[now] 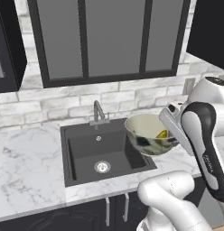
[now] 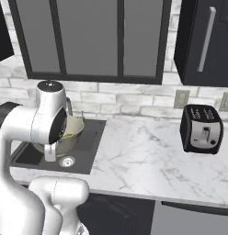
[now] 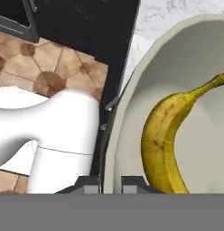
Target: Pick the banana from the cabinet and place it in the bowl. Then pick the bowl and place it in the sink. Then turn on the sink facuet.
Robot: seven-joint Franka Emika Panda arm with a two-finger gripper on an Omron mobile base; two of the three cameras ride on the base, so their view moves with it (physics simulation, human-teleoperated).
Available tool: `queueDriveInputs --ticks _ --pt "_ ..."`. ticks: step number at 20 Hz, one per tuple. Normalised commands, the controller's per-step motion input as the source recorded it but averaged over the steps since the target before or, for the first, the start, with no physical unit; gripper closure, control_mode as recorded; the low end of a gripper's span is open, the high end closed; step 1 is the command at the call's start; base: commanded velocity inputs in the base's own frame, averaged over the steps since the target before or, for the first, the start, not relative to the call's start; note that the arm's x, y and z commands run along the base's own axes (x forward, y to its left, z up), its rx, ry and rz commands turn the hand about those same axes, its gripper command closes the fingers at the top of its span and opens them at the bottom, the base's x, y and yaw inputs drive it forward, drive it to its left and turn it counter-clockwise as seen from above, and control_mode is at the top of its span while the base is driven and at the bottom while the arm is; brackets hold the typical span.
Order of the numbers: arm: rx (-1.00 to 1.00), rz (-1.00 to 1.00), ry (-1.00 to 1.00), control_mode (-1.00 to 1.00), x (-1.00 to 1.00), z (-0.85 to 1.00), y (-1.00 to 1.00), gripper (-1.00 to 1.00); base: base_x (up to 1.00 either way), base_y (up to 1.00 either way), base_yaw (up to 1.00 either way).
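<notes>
Gripper (image 3: 111, 184) on bowl (image 3: 132, 97) rim, fingertips cropped.

We see a glossy bowl (image 1: 147, 135), a matt black sink (image 1: 102, 151), a grey tap (image 1: 98, 113) that looks like metal, and smooth veined marble worktop (image 2: 148, 156).

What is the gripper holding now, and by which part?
The gripper holds the bowl by its rim, one finger on each side of the wall; the banana lies inside.
</notes>
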Motion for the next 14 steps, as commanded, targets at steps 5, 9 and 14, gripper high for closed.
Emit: queueDriveInputs --ticks 5,9,14 --pt "-0.17 0.34 0.0 -1.0 0.42 -0.62 0.29 1.0 0.0 0.0 0.0" --pt "-0.09 0.06 -0.03 -1.0 0.05 -0.11 0.38 1.0 0.0 0.0 0.0" --pt "-0.01 0.03 0.0 -1.0 0.37 -0.13 0.05 1.0 0.0 0.0 0.0"
